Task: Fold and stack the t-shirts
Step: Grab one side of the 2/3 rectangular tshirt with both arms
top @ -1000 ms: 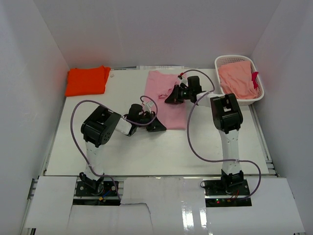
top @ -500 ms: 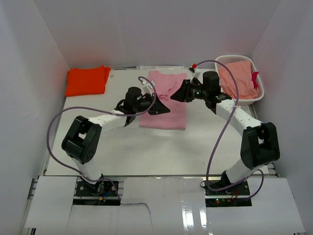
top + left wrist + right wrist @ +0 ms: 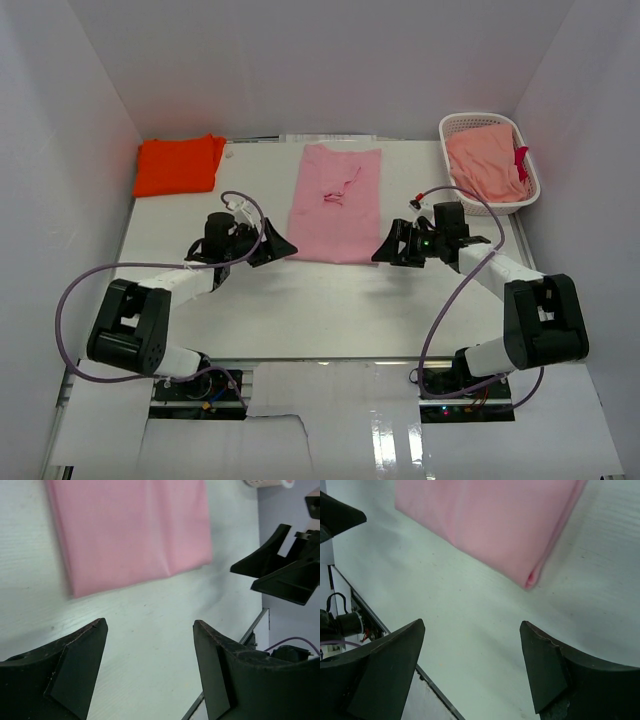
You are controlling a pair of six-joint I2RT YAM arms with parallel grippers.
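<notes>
The pink t-shirt (image 3: 335,205) is laid flat on the table (image 3: 330,310) as a long narrow rectangle, and every place below is given from it. A small rumple is seen in its far half; what is bunched there cannot be made out. In the right wrist view the pink t-shirt (image 3: 490,520) is cut off by the top of the frame. Both its near corners are shown, and at the right one a doubled edge is seen. In the left wrist view it is likewise cut off at the top, and its near edge is blurred.

The left gripper (image 3: 275,245) is held just beside the shirt's near left corner, apart from the cloth. Its jaws are spread wide, and only bare table is seen between them. The right gripper (image 3: 390,245) is held just beside the near right corner, also clear of the cloth, with its jaws spread wide and nothing clamped.

The orange t-shirt (image 3: 178,165) is found folded well to the far left of the pink one. A white basket (image 3: 527,196) is set well to the far right, and a salmon cloth (image 3: 485,165) is heaped inside it. Whether that cloth is a shirt cannot be told. A small red item (image 3: 521,158) at its right side is too small to be identified.
</notes>
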